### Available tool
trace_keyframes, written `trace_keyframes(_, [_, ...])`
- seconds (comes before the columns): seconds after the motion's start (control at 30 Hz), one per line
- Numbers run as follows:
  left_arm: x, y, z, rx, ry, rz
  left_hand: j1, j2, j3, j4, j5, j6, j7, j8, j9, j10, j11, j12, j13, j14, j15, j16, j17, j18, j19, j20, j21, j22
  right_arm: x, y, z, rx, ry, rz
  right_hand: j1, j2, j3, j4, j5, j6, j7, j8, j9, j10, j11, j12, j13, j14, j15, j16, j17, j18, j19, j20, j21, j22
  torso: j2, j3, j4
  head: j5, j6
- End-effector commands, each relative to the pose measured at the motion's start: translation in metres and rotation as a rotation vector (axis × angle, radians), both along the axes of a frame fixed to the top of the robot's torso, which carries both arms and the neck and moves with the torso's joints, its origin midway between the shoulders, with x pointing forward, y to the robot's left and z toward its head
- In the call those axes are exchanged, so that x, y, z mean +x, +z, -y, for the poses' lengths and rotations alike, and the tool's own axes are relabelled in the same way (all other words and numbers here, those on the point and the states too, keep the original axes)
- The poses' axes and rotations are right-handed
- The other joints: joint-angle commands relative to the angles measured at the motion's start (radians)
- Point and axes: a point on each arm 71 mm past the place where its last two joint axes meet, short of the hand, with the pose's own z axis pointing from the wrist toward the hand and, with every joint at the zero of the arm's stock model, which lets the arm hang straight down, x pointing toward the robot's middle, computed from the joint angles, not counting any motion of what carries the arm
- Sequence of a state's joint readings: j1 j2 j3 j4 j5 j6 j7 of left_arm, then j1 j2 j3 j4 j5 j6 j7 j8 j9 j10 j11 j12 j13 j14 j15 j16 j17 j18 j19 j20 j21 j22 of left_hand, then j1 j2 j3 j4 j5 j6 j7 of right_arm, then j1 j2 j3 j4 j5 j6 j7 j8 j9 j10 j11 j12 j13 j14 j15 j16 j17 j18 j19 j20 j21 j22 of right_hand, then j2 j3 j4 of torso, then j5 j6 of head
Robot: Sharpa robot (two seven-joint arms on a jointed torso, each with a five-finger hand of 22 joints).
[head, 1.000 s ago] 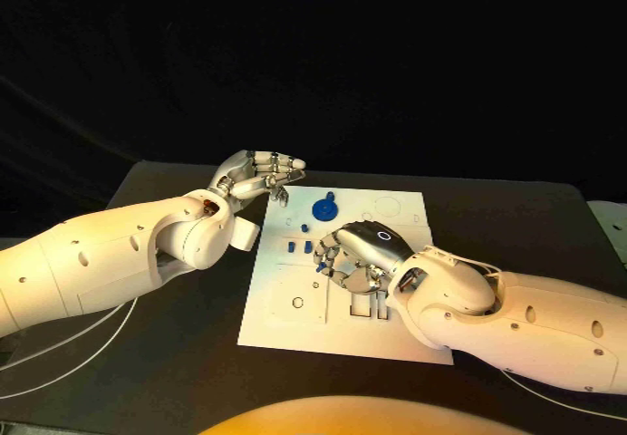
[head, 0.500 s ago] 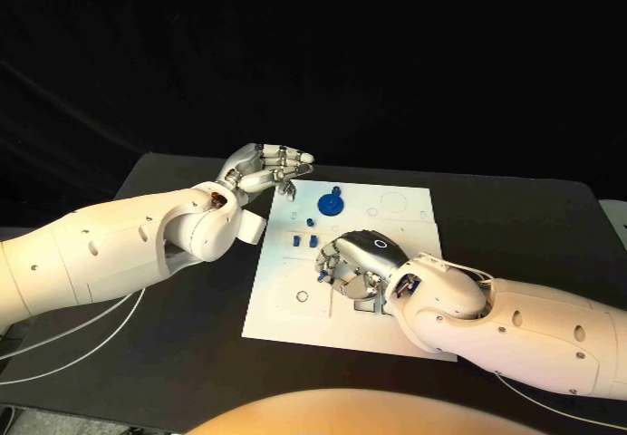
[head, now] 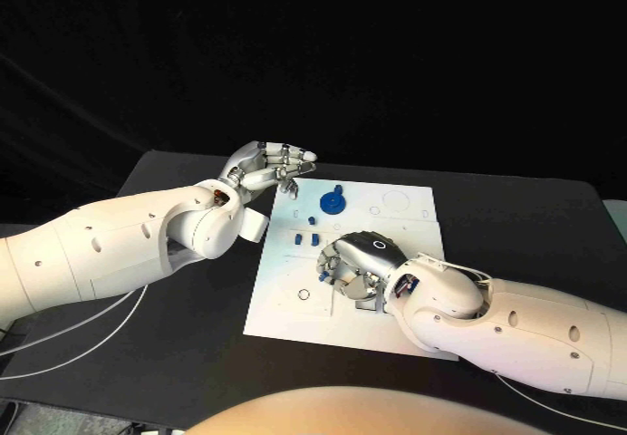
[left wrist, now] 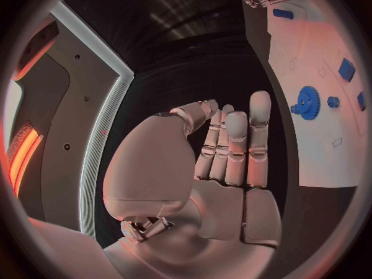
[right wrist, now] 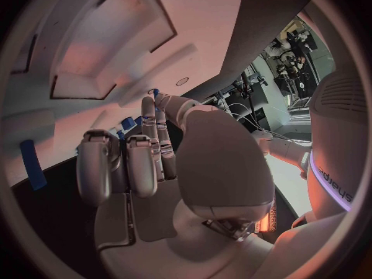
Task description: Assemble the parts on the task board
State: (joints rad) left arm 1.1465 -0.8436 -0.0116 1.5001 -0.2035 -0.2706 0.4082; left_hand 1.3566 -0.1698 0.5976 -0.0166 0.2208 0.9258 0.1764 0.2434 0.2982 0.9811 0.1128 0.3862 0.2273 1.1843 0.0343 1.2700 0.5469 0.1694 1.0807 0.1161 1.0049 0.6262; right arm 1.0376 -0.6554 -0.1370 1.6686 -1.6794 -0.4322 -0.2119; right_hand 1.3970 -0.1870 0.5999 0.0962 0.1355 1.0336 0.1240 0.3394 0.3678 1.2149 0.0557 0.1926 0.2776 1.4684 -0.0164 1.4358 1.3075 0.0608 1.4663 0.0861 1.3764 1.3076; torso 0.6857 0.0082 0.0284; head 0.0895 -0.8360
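The white task board [head: 405, 210] lies mid-table. A blue gear [head: 334, 201] stands near its far edge, with small blue parts [head: 303, 239] nearer the middle; the left wrist view also shows the gear [left wrist: 309, 102]. My right hand [head: 355, 263] hovers palm down over the board's middle. Its thumb and a finger pinch a small blue part [right wrist: 155, 93], which peeks out under the fingers [head: 323, 265]. My left hand [head: 271, 166] hovers off the board's far left corner. Its fingers are curled together with the thumb against them [left wrist: 205, 111], and I see nothing in them.
Rectangular cut-outs [head: 370, 304] and a small round hole [head: 303, 294] mark the board's near half. Black table [head: 523, 227] shows on both sides of the board. Both forearms lie low over the table's near half.
The camera has shifted slightly over the second. Both hands stay almost where they were.
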Motion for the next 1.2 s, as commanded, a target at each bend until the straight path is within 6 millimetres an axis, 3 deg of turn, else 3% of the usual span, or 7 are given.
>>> trace_keyframes(0.03, [-0.0009, 0.0009, 0.0029, -0.01, -0.022, 0.0, 0.002, 0.006, 0.0, -0.006, 0.003, 0.002, 0.002, 0.003, 0.001, -0.009, 0.0, 0.005, -0.002, -0.007, -0.002, -0.006, -0.001, 0.016, -0.006, 0.003, -0.007, -0.001, -0.0006, -0.0025, -0.001, -0.025, 0.01, 0.016, -0.003, 0.007, 0.0, -0.007, 0.005, 0.002, 0.0, 0.002, 0.001, 0.006, -0.003, -0.002, -0.001, 0.053, -0.006, 0.002, 0.044, -0.017, 0.024, -0.004, 0.003, 0.149, 0.0, 0.0002, 0.0001, 0.0, -0.001])
trace_keyframes(1.2, [-0.0007, 0.0003, 0.0026, -0.003, -0.027, -0.003, -0.001, 0.007, -0.002, -0.005, 0.003, 0.001, 0.002, 0.004, 0.002, -0.012, 0.0, 0.006, -0.002, -0.01, -0.001, -0.005, -0.002, 0.016, -0.007, 0.004, -0.009, -0.002, -0.0009, -0.0044, 0.0014, -0.05, 0.005, 0.026, -0.005, 0.009, -0.001, -0.009, 0.007, 0.003, -0.001, 0.003, 0.003, 0.008, -0.003, -0.003, -0.002, 0.053, -0.006, 0.003, 0.045, -0.019, 0.028, -0.005, 0.011, 0.154, 0.0, -0.0001, -0.0003, 0.002, -0.004])
